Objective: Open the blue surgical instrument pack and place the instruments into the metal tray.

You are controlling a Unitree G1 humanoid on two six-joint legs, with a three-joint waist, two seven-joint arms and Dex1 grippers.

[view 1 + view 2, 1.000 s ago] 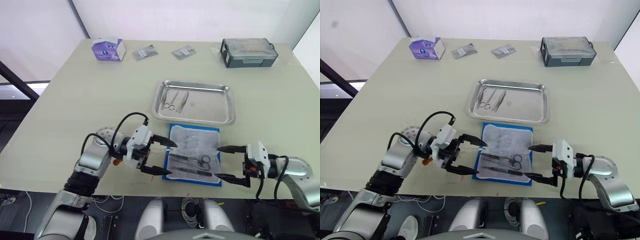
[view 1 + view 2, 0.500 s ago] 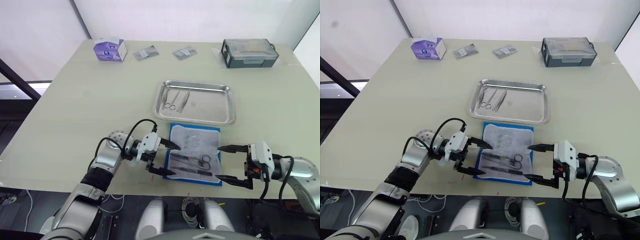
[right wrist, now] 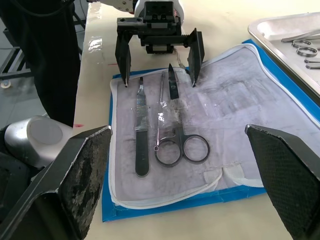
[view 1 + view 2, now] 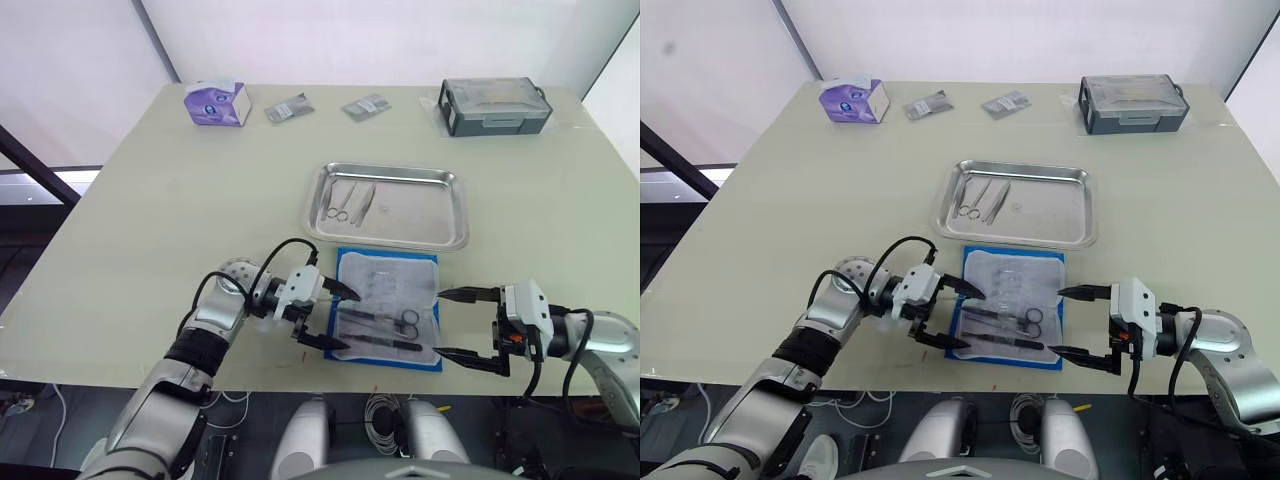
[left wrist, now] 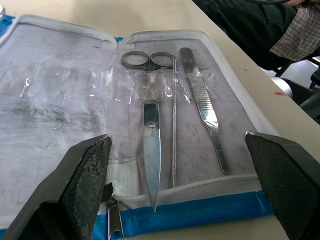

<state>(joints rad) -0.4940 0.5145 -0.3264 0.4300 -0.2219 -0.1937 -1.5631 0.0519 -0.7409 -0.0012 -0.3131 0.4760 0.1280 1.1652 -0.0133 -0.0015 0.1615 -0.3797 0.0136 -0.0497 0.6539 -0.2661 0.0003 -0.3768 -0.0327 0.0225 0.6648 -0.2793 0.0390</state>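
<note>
My left gripper [image 4: 333, 318] hovering at pack's left edge, fingers spread wide; right gripper [image 4: 462, 326] spread too, sitting just off right edge. Blue surgical instrument pack [image 4: 388, 308] lying open, showing three instruments [image 3: 165, 125]. Metal tray [image 4: 443, 212] beyond, holding maybe three.

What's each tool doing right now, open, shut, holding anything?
Left tool: open, empty, fingers straddling the near-left edge of the blue surgical instrument pack.
Right tool: open, empty, just right of the pack.
</note>
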